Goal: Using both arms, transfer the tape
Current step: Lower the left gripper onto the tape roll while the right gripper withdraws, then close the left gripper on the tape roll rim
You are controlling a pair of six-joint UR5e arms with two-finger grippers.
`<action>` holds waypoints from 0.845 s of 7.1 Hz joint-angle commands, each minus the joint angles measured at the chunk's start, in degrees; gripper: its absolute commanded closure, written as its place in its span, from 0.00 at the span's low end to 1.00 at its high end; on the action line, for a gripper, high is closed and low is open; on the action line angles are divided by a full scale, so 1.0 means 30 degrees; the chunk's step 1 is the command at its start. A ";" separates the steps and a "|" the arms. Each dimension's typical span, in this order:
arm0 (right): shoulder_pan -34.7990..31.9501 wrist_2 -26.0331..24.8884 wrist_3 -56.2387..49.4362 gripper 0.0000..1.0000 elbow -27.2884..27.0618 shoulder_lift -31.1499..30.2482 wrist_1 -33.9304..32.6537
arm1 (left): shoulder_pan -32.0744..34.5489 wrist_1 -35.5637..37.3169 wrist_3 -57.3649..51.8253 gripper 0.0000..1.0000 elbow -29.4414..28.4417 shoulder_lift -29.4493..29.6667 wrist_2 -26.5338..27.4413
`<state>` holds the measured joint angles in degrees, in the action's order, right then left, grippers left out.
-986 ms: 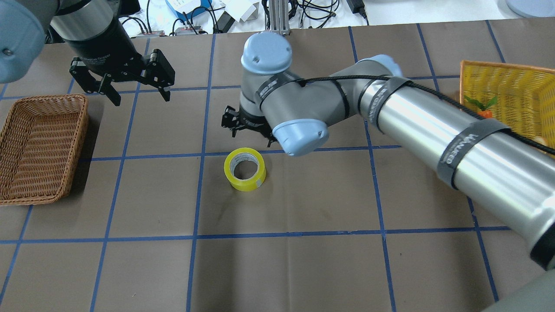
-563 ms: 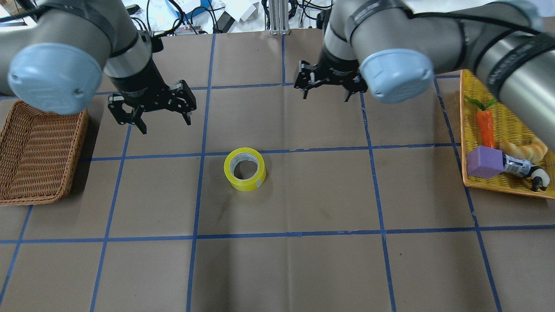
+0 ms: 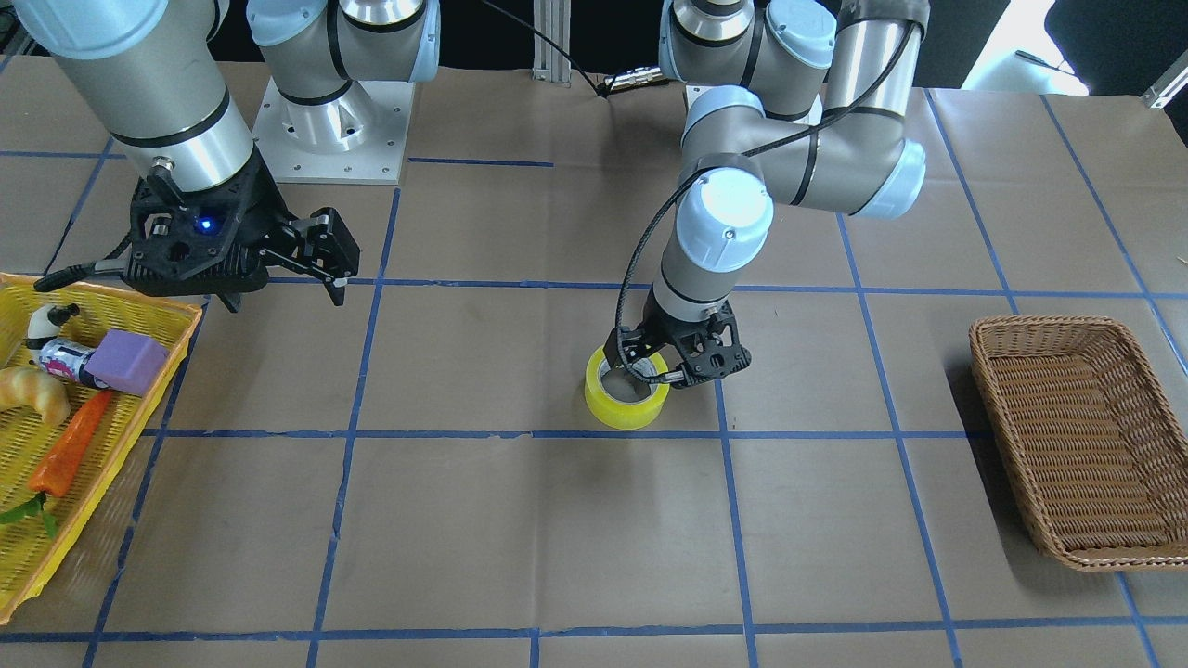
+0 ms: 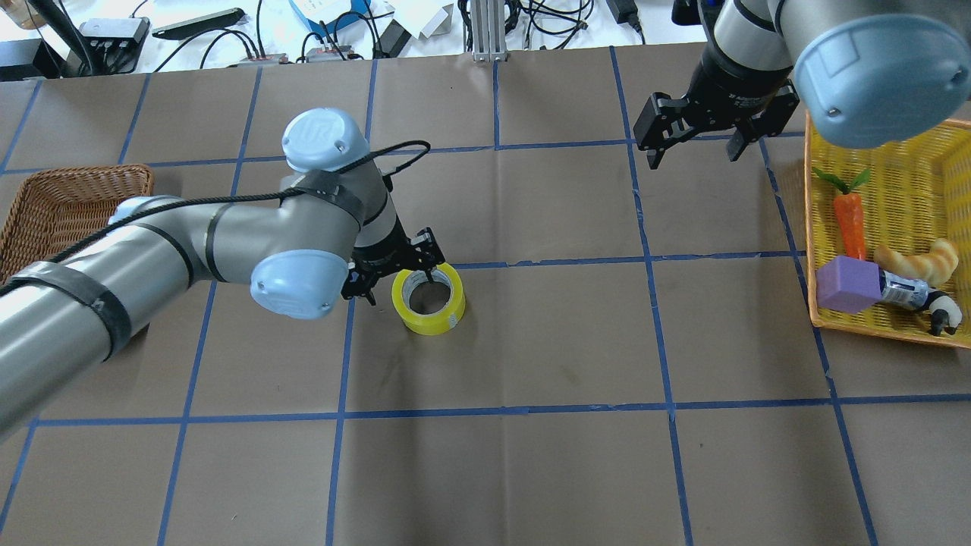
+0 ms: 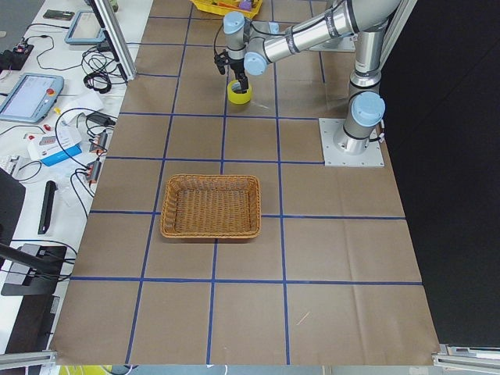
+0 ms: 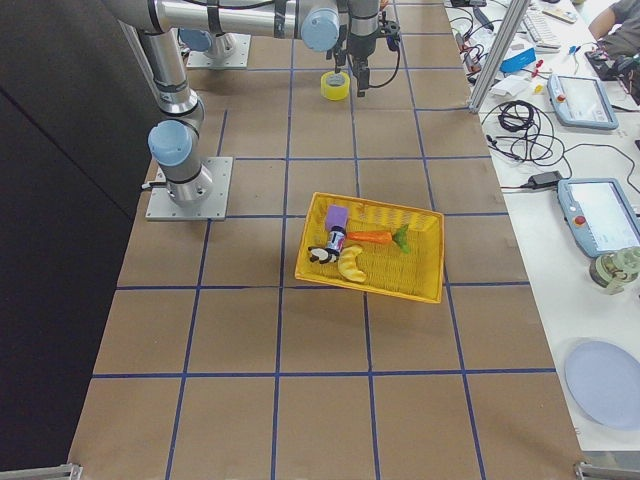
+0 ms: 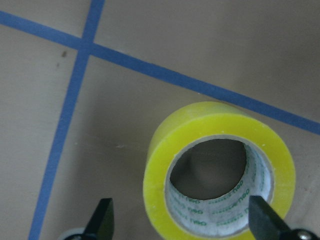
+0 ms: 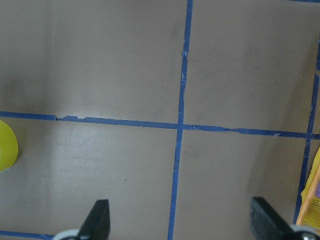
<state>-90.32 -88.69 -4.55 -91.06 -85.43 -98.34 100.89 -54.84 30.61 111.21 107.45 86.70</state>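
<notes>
The yellow tape [image 4: 428,297] lies flat on the brown table near its middle, hole facing up; it also shows in the front view [image 3: 626,401] and the left wrist view [image 7: 220,150]. My left gripper [image 4: 396,282] is open and low over the roll's left side. In the left wrist view one fingertip [image 7: 103,217] is outside the roll and the other [image 7: 260,212] is over its far rim. My right gripper [image 4: 694,155] is open and empty, raised at the back right, near the yellow basket; it also shows in the front view [image 3: 283,295].
A brown wicker basket [image 4: 68,220] sits at the left edge. A yellow basket [image 4: 910,189] at the right holds a carrot [image 4: 851,220], a purple block [image 4: 848,284], a croissant and a small bottle. Cables and devices lie beyond the back edge.
My left arm has swung from the back left down onto the tape. My right arm has pulled back from the middle to the back right. The tape has not moved.
</notes>
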 commanded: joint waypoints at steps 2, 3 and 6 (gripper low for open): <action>0.0105 -0.0027 -0.0152 0.00 -0.0084 -0.0058 0.0317 | 0.0618 0.2312 -0.0994 0.67 0.0400 0.1916 0.0162; 0.0106 0.0002 -0.0152 0.00 -0.0172 -0.0058 0.0318 | 0.0617 0.2341 -0.1119 0.92 0.0370 0.1916 0.0191; 0.0105 0.0060 -0.0152 0.00 -0.0173 -0.0028 0.0289 | -0.1359 0.2050 -0.1787 1.00 -0.0038 0.0867 0.0424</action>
<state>-90.02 -88.58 -5.01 -91.56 -85.50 -97.46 100.77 -48.11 26.75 111.67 111.76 87.58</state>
